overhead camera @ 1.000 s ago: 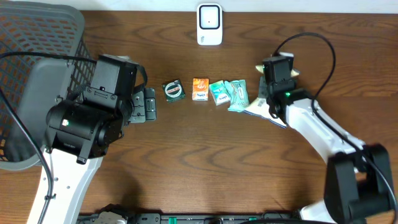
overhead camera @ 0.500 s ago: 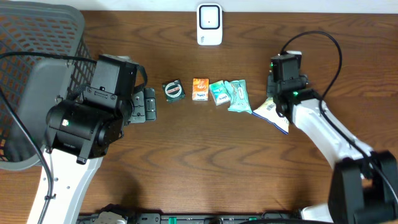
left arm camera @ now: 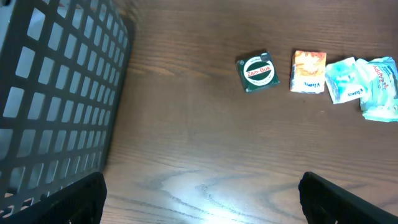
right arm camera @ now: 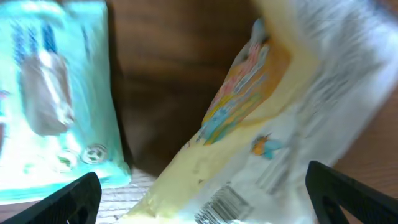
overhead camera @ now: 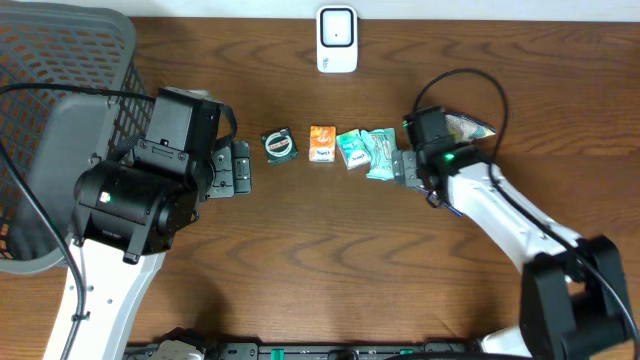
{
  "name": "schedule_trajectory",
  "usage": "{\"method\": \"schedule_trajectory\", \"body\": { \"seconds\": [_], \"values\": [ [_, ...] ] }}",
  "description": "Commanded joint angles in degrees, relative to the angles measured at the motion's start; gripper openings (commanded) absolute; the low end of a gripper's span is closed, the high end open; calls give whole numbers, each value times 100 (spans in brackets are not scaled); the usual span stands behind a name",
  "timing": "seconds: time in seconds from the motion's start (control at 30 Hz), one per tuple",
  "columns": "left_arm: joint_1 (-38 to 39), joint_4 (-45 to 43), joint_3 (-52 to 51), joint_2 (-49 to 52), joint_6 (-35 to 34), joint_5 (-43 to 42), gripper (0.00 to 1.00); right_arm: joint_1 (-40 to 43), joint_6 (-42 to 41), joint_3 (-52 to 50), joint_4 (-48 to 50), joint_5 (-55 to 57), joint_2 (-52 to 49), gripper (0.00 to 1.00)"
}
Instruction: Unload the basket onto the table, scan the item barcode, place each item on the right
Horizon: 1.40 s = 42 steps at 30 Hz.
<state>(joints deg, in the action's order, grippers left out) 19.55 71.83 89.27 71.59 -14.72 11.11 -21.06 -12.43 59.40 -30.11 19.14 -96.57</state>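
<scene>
At the far left stands the dark mesh basket (overhead camera: pixel 55 90), on the wooden table (overhead camera: pixel 300 260). My left gripper (overhead camera: pixel 236 168) hangs just right of it, jaws spread wide and holding nothing; the left wrist view shows bare wood between its fingertips (left arm camera: pixel 81 193). Further right a row of small goods lies flat on the table: a green round-labelled tin (overhead camera: pixel 279 146), then an orange packet (overhead camera: pixel 322 143) set a little apart, then a small teal packet (overhead camera: pixel 350 149) touching a larger teal packet (overhead camera: pixel 382 153). The white scanner (overhead camera: pixel 337 40) stands at the table's far edge, behind the orange packet and well apart from the row. My right gripper (overhead camera: pixel 400 166) sits just beside the larger teal packet, released, with both fingertips (right arm camera: pixel 74 196) spread to the corners of the right wrist view and clamping nothing. Beneath it lies the yellow-and-white pouch (right arm camera: pixel 280 118), tilted, its printed barcode (right arm camera: pixel 227 202) facing the camera. From overhead only a corner of that pouch shows past my right arm (overhead camera: pixel 500 205).
</scene>
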Motion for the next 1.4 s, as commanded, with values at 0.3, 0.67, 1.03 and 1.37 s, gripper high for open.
{"method": "schedule_trajectory", "body": {
  "seconds": [0.3, 0.67, 1.03, 1.37],
  "values": [
    [-28, 17, 46, 26, 52, 96, 98, -372, -737, 17, -544, 1438, -516, 99],
    [-28, 17, 46, 26, 52, 96, 98, -173, -730, -37, -433, 1488, -861, 89],
    [-28, 17, 46, 26, 52, 96, 98, 7, -728, -35, -376, 1502, -1384, 28],
    [-28, 17, 46, 26, 52, 96, 98, 15, -699, 332, -376, 463, -721, 1]
  ]
}}
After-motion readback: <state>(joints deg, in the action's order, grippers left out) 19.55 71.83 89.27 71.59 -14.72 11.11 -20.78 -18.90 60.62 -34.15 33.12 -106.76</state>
